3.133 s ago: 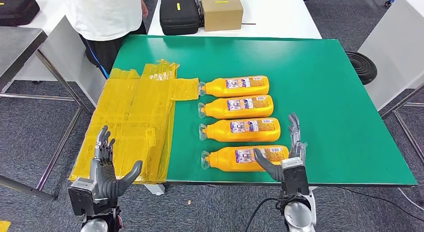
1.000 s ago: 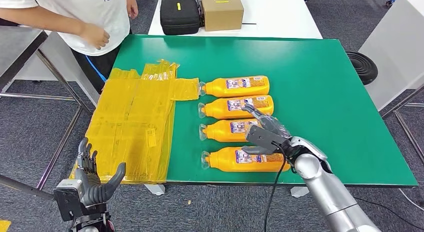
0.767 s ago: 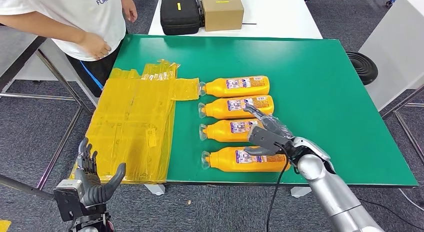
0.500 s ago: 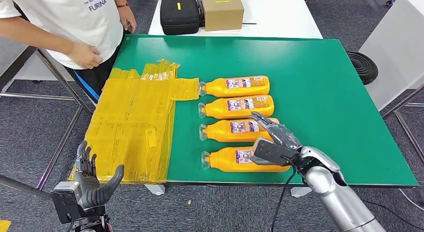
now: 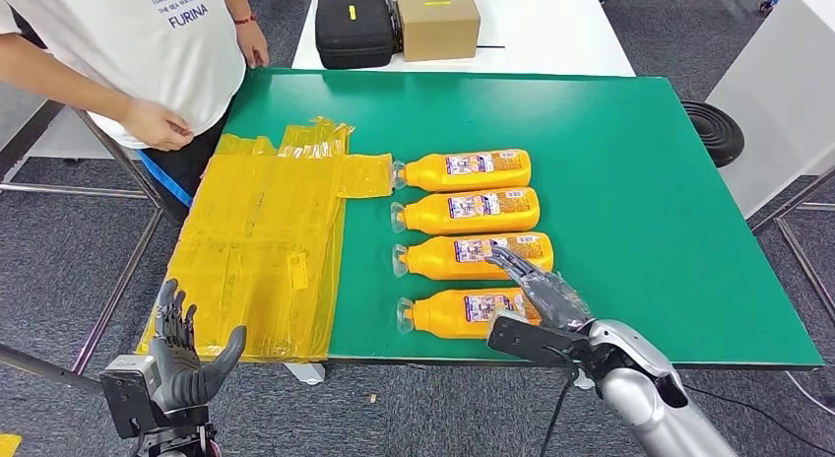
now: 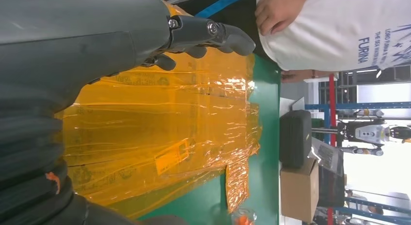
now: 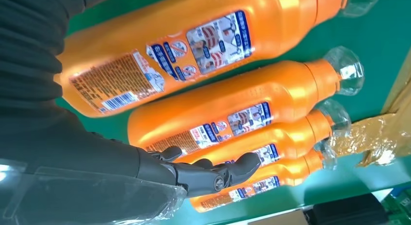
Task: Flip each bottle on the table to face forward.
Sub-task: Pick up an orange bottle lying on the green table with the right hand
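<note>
Four orange plastic bottles (image 5: 463, 170) lying in a row on green table (image 5: 640, 181), labels up. Right hand (image 5: 537, 314) over nearest bottle (image 5: 448, 314), fingers (image 5: 522, 275) spread, holding nothing. Left hand (image 5: 182, 363) off table, fingers apart, empty.

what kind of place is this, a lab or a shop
Most likely a robotics lab or test room: a green table with staged orange bottles, a black equipment case, and a person standing by.

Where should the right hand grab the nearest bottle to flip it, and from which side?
Probably the wide mid-body of the nearest bottle, from above. It lies flat, cap pointing left, next bottle close behind. The right hand hovers open over its base end.
</note>
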Motion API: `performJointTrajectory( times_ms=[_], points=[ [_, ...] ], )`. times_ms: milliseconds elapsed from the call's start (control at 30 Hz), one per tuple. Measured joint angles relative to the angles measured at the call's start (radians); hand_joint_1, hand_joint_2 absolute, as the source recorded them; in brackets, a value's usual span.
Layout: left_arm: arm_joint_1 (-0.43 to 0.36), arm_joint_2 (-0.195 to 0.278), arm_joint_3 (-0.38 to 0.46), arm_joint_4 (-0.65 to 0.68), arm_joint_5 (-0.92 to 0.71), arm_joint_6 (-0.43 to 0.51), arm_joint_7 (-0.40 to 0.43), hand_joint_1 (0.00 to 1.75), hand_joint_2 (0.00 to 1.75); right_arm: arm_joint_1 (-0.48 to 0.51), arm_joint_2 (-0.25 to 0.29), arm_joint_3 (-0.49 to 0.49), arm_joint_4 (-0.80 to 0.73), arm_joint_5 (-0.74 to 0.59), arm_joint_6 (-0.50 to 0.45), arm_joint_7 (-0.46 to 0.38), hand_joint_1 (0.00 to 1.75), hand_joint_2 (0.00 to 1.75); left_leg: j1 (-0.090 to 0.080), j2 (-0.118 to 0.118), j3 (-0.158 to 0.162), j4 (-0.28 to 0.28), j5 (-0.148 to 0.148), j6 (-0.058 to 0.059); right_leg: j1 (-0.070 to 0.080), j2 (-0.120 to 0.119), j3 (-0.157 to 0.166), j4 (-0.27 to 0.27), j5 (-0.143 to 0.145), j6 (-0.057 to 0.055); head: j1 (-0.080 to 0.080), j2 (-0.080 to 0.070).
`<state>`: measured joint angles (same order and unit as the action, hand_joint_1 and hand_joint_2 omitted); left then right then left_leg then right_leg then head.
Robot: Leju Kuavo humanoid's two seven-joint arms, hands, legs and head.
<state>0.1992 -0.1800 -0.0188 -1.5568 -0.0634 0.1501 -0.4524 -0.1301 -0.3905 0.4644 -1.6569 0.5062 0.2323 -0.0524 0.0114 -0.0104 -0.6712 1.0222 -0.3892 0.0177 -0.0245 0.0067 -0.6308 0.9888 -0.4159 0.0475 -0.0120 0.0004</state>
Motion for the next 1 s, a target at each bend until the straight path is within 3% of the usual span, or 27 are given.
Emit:
performJointTrajectory(
  times_ms=[367,1000],
  points=[
    [0.000,0.000,0.003,0.012,0.010,-0.008,-0.002,0.00,1.75,-0.001,-0.058,-0.028,0.000,-0.027,0.014,-0.015,0.00,1.75,0.000,0.000,0.000,0.000,0.000,0.000,0.000,0.000,0.000,0.000,0.000,0.000,0.000,0.000],
    [0.007,-0.003,0.004,0.017,0.010,-0.006,-0.005,0.00,1.75,-0.042,-0.079,-0.032,0.079,-0.056,0.065,0.000,0.00,1.75,0.000,0.000,0.000,0.000,0.000,0.000,0.000,0.000,0.000,0.000,0.000,0.001,0.000,0.000]
  ],
)
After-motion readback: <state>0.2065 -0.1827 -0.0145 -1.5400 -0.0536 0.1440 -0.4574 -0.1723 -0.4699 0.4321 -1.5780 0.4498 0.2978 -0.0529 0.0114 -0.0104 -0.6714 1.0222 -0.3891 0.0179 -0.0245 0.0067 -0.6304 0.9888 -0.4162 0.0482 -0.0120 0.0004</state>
